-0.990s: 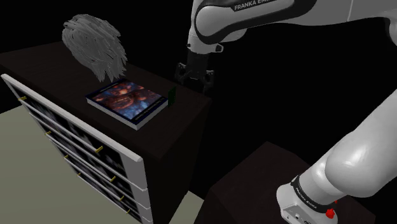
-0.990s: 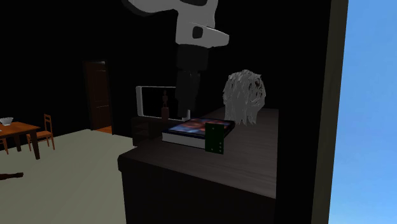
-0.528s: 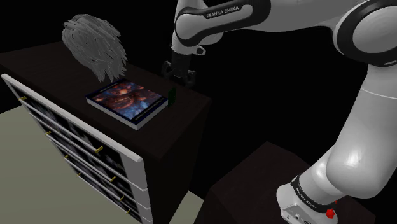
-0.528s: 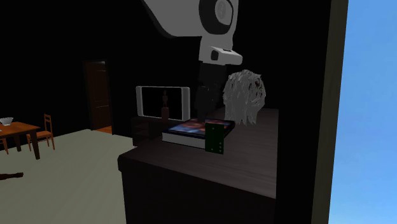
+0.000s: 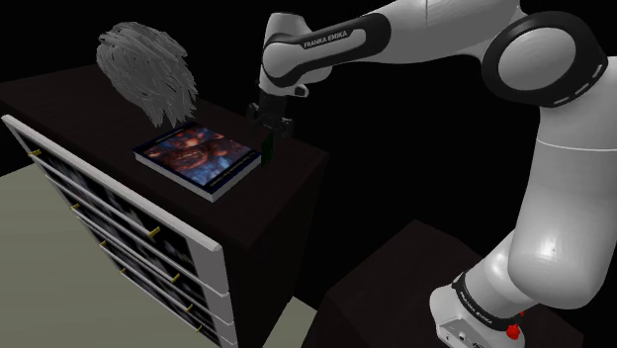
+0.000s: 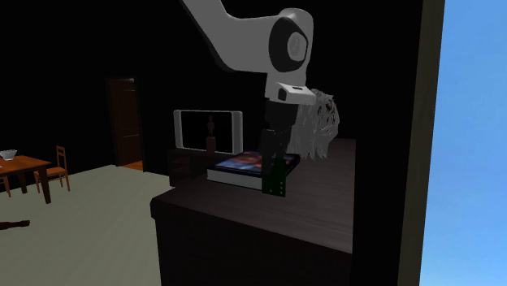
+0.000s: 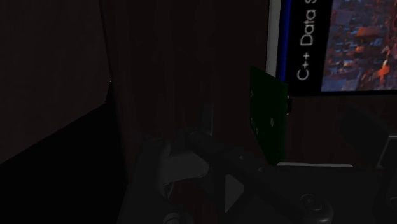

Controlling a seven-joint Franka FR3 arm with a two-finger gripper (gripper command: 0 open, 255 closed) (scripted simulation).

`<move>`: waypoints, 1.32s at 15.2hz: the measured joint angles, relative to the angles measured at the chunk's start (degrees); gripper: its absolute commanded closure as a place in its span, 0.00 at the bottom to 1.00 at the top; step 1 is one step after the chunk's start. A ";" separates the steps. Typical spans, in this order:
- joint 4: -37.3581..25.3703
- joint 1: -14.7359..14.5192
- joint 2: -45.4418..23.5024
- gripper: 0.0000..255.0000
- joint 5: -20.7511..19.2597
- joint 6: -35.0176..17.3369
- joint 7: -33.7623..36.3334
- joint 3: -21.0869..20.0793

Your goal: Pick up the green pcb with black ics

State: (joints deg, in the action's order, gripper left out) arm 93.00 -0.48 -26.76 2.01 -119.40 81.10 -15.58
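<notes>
A small green PCB [image 6: 278, 180] stands on edge on the dark dresser top, leaning against the side of a colourful book [image 6: 248, 164]. In the shoulder view the board [image 5: 267, 151] is a thin green sliver at the book's [image 5: 196, 158] far corner. My black gripper [image 5: 271, 129] hangs straight down just over the board's top edge, fingers apart. In the second exterior view the gripper [image 6: 275, 156] is directly above the board. From the wrist, the green board [image 7: 267, 118] rises between the spread fingers of the gripper [image 7: 280, 156]; I cannot tell whether they touch it.
A grey tufted object [image 5: 148, 71] stands behind the book on the dresser top [image 5: 267, 213]. White drawer fronts [image 5: 129, 247] face the shoulder view's left. The dark stand [image 5: 396, 287] sits below. Far off are a white-framed screen [image 6: 209, 130] and a table with chairs [image 6: 32, 166].
The arm has swung toward the shoulder view's left and lowered, bringing the gripper from beside the dresser's edge to directly over the green board. The board and book have not moved.
</notes>
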 measured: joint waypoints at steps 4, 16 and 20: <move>0.64 -0.03 -0.75 1.00 -0.12 -1.37 -0.11 0.10; 0.42 -0.04 -0.39 1.00 -0.07 -0.84 -0.02 0.05; -1.05 0.00 0.66 1.00 0.10 1.64 0.19 -0.09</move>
State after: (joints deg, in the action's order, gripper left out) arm 91.95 -0.49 -26.10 2.11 -117.76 81.28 -15.67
